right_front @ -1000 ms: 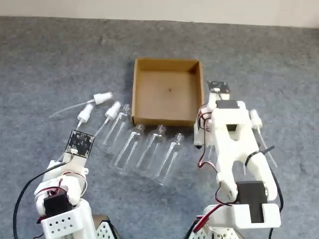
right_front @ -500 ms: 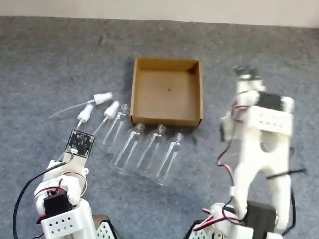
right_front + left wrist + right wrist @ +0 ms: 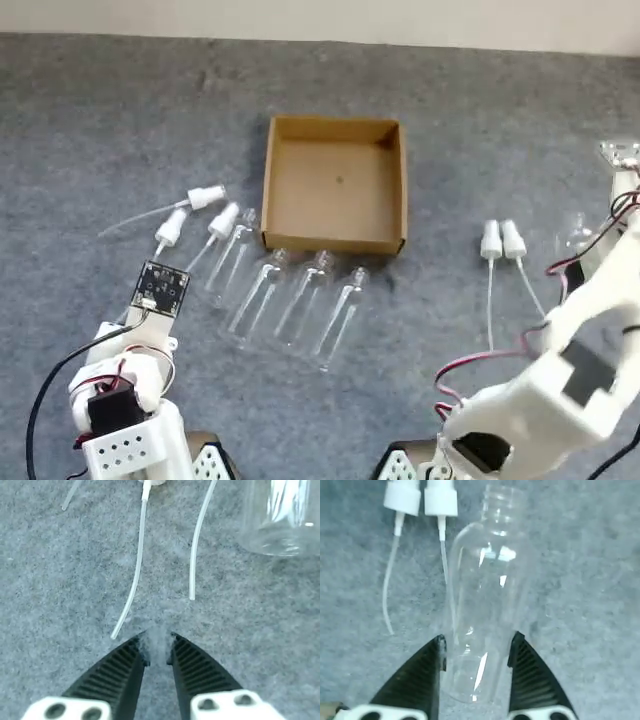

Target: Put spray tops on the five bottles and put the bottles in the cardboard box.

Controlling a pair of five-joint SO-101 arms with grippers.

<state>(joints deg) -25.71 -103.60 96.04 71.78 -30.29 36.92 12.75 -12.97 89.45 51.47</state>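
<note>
The open cardboard box (image 3: 335,185) stands at the table's middle. Several clear bottles (image 3: 290,295) lie uncapped in a row in front of it. Three spray tops (image 3: 205,197) lie to their left, and two more spray tops (image 3: 501,240) lie to the right. My right gripper (image 3: 478,640) is closed on another clear bottle (image 3: 487,585) held up off the carpet near the right edge (image 3: 575,232). My left gripper (image 3: 158,647) is shut and holds nothing. It hovers low over the carpet, just short of two dip tubes (image 3: 132,580) and a bottle's base (image 3: 282,520).
Grey carpet covers the table. The right arm (image 3: 560,380) stretches along the right edge, and the left arm (image 3: 120,390) sits at the front left. In the right wrist view the two right-hand spray tops (image 3: 422,497) lie beside the bottle's neck.
The right arm swung from beside the box out to the right, uncovering two spray tops, and now grips the lone bottle. The left arm stayed still.
</note>
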